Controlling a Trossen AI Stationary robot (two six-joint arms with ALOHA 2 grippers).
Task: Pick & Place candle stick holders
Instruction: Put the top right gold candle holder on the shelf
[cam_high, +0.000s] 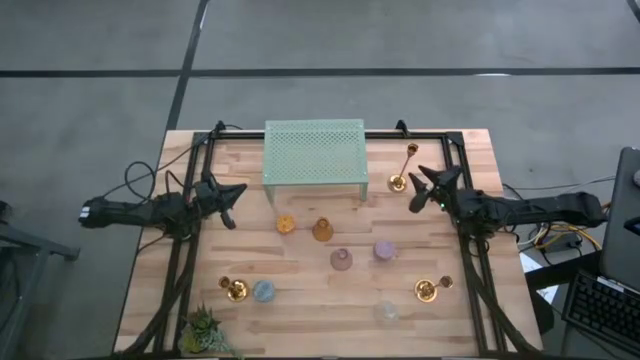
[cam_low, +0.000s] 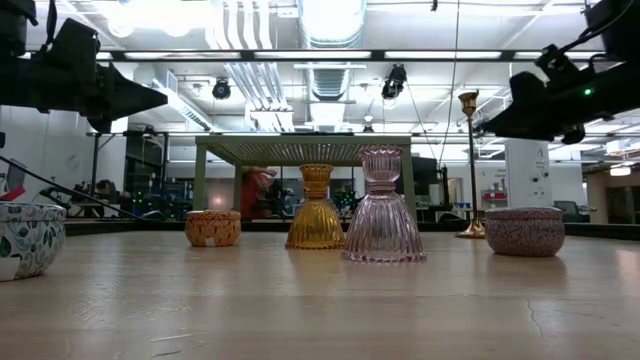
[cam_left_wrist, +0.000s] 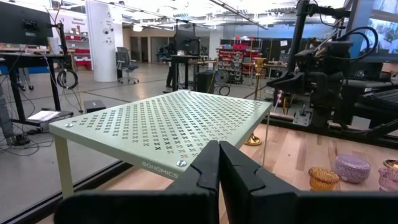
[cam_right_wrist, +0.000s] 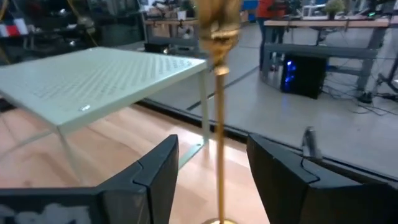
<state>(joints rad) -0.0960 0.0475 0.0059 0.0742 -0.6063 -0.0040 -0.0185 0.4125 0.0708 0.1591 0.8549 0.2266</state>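
Right pincer is my working tool: fingers apart, still short of the thin stem of the tall gold candlestick, nothing clamped. The wrist view shows the stem ahead of the gap between the two fingers, slightly nearer one finger than the other, no contact I can confirm. The candlestick stands upright on the tabletop at about 1 o'clock from centre, just off the 3 o'clock edge of the mint-green perforated stand. My call: centre the stem between the fingers first, close slowly, and grip low, since the piece looks top-heavy on its small round base and an off-centre close would tip it toward the stand. Lift straight up before any sideways travel; the stand's leg is close. Left pincer is closed on nothing, parked at the stand's 9 o'clock side; I leave it there. Other holders wait mid-tabletop: an orange one, amber, pink and purple near centre, a gold one and a blue one at 7 o'clock, another gold at 5 o'clock, with a clear glass one beside it.
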